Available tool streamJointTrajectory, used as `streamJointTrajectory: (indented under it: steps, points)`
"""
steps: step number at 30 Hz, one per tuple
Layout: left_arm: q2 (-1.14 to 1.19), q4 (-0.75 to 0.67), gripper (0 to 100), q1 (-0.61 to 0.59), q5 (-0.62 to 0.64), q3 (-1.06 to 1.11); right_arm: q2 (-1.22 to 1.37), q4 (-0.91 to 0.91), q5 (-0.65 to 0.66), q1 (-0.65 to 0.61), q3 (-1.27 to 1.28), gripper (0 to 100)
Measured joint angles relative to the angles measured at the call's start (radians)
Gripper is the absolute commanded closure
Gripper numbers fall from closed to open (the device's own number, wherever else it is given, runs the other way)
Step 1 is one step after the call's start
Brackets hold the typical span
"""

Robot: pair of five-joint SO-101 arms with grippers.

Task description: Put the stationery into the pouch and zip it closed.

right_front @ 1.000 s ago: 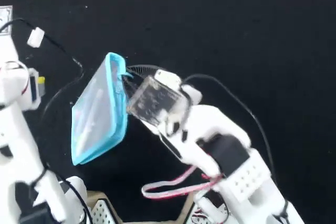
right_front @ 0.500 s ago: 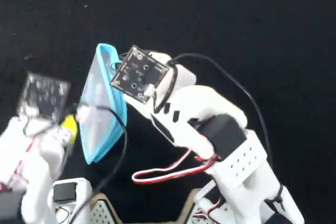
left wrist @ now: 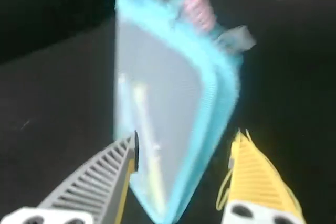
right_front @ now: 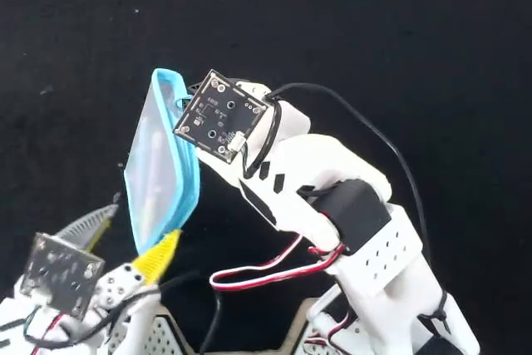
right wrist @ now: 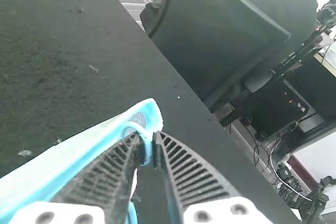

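right gripper (right wrist: 152, 150) clamped on pouch (right_front: 158, 168) edge | left gripper (left wrist: 186, 139) jaws wide, straddling its lower end | we can't identify contents (left wrist: 140, 124) (blurry pale sticks)

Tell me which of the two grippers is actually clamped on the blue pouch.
The right gripper, shut on one end of the pouch; the left gripper is open, its fingers either side of the other end.
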Motion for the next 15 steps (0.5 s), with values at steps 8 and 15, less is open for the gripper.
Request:
streamJointTrajectory:
  steps: [8, 15]
  points:
    - [-0.017, -0.193, 71, 0.057, 0.052, 0.296, 0.0, 0.005, 0.0, 0.0, 0.0, 98.8]
    - [-0.015, -0.307, 71, 0.018, 0.055, 0.417, 0.0, 0.005, 0.0, 0.0, 0.0, 98.8]
